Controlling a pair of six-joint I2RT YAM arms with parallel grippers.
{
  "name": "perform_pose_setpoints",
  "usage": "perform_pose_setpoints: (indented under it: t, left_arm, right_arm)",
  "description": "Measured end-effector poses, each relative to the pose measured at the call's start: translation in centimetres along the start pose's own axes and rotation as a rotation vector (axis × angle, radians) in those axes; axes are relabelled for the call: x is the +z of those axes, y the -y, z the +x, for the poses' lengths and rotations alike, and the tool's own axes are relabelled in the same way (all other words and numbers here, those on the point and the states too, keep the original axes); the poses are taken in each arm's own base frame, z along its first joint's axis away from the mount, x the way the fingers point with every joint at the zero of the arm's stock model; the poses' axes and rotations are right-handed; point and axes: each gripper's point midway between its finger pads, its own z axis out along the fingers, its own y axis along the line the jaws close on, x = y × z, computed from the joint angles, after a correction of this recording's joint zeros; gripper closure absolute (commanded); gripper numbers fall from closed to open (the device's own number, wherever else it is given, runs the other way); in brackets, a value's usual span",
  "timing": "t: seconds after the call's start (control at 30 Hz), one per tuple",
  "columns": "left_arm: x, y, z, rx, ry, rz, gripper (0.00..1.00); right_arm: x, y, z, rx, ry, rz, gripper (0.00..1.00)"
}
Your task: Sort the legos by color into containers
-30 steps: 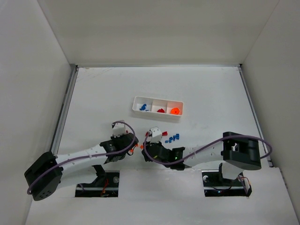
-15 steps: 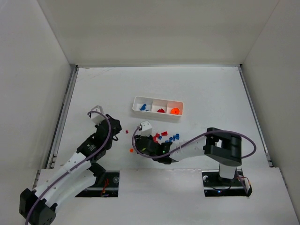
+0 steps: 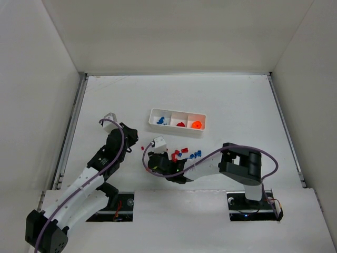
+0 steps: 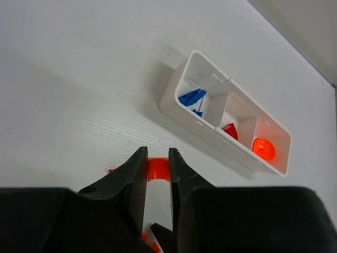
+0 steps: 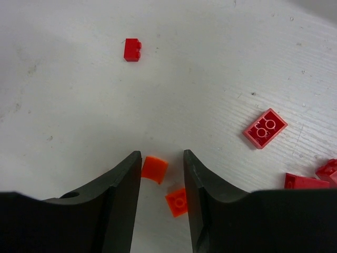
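Note:
My left gripper [image 4: 157,158] is shut on a small orange brick [image 4: 157,169], held above the table short of the tray. The white three-part tray [image 4: 210,129] holds blue pieces [image 4: 191,97] in its left cell, a red piece [image 4: 229,130] in the middle and a round orange piece [image 4: 263,148] on the right. My right gripper [image 5: 162,158] stands open low over the table, its jaws either side of a curved orange brick [image 5: 154,169] and a square orange brick [image 5: 177,202]. From above, the left gripper [image 3: 138,145] is left of the right gripper [image 3: 151,164].
Loose red bricks [image 5: 265,128] and blue bricks [image 3: 196,154] lie right of the right gripper. One red brick [image 5: 132,49] lies apart, ahead of it. White walls enclose the table, with a metal rail [image 3: 71,132] along the left side.
The left arm has swung up and forward, carrying the orange brick. The right gripper has moved left over the orange bricks and its jaws have narrowed a little.

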Motion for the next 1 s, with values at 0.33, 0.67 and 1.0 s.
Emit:
perform_pose_setpoints:
  t: [0.33, 0.67, 1.0]
  left_arm:
    - [0.6, -0.3, -0.2, 0.006, 0.011, -0.008, 0.86]
    - [2.1, 1.8, 0.8, 0.045, -0.024, 0.02, 0.86]
    - [4.2, 11.4, 4.3, 0.113, -0.095, 0.198, 0.86]
  right_arm:
    - [-0.1, -0.2, 0.3, -0.027, 0.009, 0.03, 0.76]
    - [-2.2, -0.1, -1.0, -0.014, 0.031, 0.007, 0.78]
    - [-10.2, 6.9, -9.1, 0.221, 0.238, -0.042, 0.78]
